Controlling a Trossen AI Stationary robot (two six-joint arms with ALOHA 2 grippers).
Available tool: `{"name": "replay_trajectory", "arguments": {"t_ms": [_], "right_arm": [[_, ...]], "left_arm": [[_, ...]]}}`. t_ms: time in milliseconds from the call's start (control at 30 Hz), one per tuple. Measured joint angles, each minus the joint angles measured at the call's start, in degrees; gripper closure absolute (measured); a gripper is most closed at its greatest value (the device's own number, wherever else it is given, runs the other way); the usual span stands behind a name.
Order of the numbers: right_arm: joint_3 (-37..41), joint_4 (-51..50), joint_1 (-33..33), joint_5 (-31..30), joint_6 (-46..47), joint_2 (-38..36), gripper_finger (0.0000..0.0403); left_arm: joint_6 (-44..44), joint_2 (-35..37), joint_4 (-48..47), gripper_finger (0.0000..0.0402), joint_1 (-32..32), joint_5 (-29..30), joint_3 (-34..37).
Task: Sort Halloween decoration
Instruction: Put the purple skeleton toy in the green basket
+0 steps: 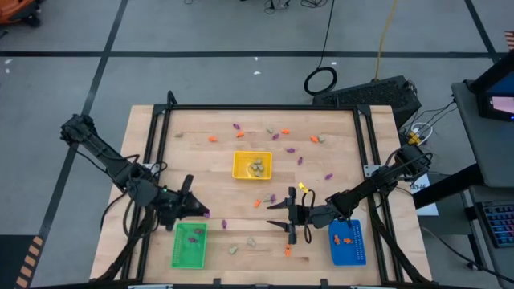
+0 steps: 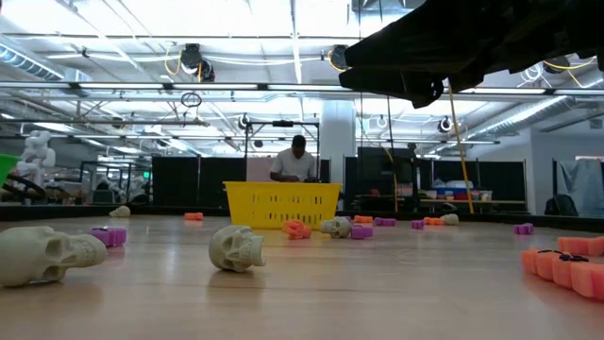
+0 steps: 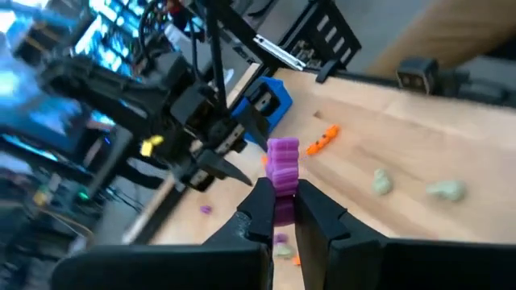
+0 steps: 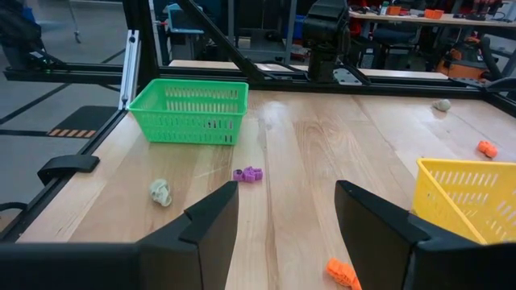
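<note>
Small orange, purple and pale skull trinkets lie scattered over the wooden table point(image 1: 217, 185). My left gripper point(image 1: 199, 211) hovers just past the far edge of the green tray point(image 1: 189, 245), shut on a purple trinket point(image 3: 283, 159). My right gripper point(image 1: 291, 218) stands open above the table left of the blue tray point(image 1: 347, 242). Its fingers point(image 4: 211, 219) have nothing between them. A loose purple trinket point(image 4: 248, 173) and a pale skull point(image 4: 160, 192) lie on the wood ahead of it. The yellow tray point(image 1: 252, 165) holds pale skulls. My left gripper pinches the purple trinket by its lower part point(image 3: 283, 203) between the two fingers. Most of the trinket sticks out past the fingertips point(image 3: 262, 201). The fingers come nearly level from the table's left side, and the trinket is lifted clear of the table.
Black rails point(image 1: 265, 107) frame the table. More trinkets lie along the far side point(image 1: 283, 131) and near the front edge point(image 1: 251, 241). The green tray holds purple pieces point(image 1: 193, 235), the blue tray orange ones point(image 1: 345, 238). A person stands beyond the table point(image 2: 295, 161).
</note>
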State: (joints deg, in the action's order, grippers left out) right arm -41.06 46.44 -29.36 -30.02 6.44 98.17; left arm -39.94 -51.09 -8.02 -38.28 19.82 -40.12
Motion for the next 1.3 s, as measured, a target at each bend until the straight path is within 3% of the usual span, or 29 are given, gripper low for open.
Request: {"name": "replay_trajectory", "arguments": {"t_ms": [600, 767, 1300], "right_arm": [[0.0, 0.0, 0.0, 0.0, 0.0, 0.0, 0.0211], [0.0, 0.0, 0.0, 0.0, 0.0, 0.0, 0.0211], [0.0, 0.0, 0.0, 0.0, 0.0, 0.0, 0.0211]], "left_arm": [[-1.4, 0.0, 0.0, 0.0379, 0.0, 0.3, 0.0], [9.5, 0.0, 0.0, 0.0379, 0.0, 0.4, 0.0], [59.7, 0.0, -0.1, 0.0379, 0.0, -0.2, 0.0]]}}
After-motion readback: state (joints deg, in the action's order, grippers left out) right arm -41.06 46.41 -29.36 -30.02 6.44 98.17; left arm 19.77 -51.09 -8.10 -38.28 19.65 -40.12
